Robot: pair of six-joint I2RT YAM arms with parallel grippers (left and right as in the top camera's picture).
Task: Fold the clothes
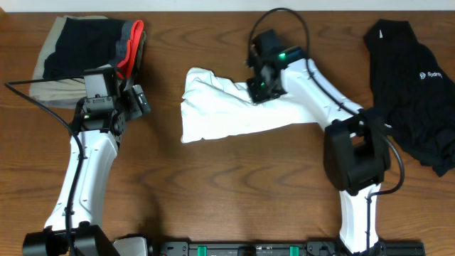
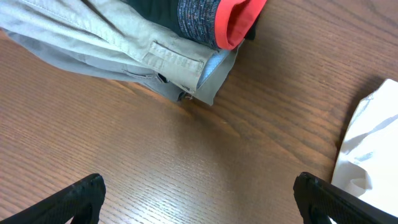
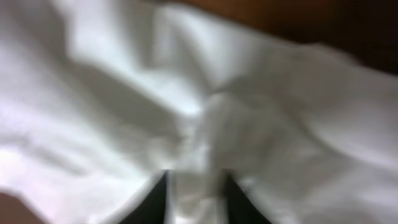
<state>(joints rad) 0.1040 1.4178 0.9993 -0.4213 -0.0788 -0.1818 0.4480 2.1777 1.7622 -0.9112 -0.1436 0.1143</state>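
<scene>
The white T-shirt (image 1: 220, 107) lies crumpled in the middle of the table; its graphic and neck label are hidden. My right gripper (image 1: 260, 88) is down on the shirt's upper right part. In the right wrist view, which is blurred, its two dark fingers (image 3: 194, 190) stand close together but are opening, with no cloth pinched between them. My left gripper (image 1: 131, 103) hangs over bare wood left of the shirt, open and empty; its fingertips (image 2: 199, 193) are wide apart, and the shirt's edge (image 2: 373, 143) shows at the right.
A folded stack of beige, black and grey-red clothes (image 1: 85, 50) lies at the back left and also shows in the left wrist view (image 2: 124, 37). A black top with small white logos (image 1: 416, 85) lies at the right edge.
</scene>
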